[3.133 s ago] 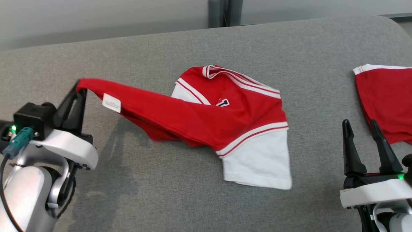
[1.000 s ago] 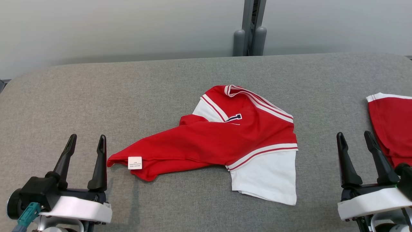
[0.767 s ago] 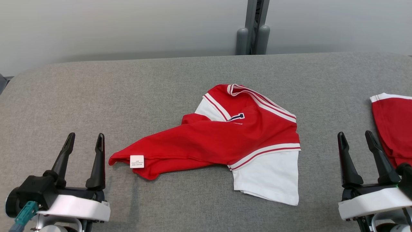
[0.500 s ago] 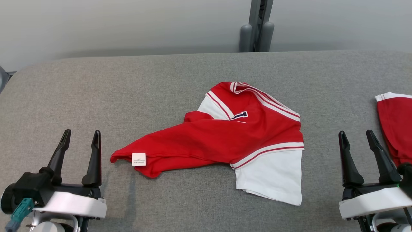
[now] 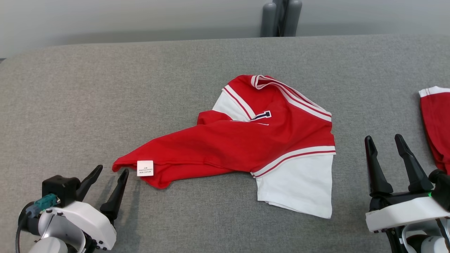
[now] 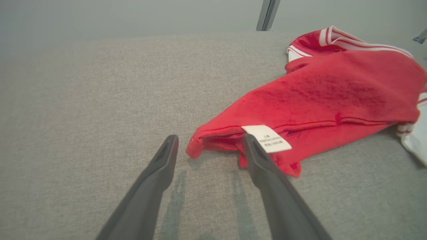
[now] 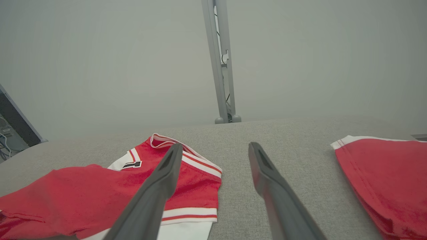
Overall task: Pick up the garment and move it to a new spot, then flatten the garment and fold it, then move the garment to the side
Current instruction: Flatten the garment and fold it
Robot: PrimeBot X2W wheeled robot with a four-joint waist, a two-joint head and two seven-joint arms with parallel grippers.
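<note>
Though crumpled, garment (image 5: 246,147) red and white

The garment (image 5: 232,147) is red with white sleeves, white-and-red striped trim at collar and sleeve seams, and a navy-and-white chest mark. Its label (image 5: 145,168) is white with dark print. The second garment (image 5: 436,130), at the right edge of the surface (image 5: 105,88), is red with white trim. The surface is grey woven fabric.

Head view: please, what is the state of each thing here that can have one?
garment: crumpled, unfolded, lying on the grey surface, not held.
white label: exposed, at the garment's left corner.
left gripper: open, empty, fingertips at that corner.
right gripper: open, empty, apart from both garments.
second red garment: lying at the right edge, partly out of view.
</note>
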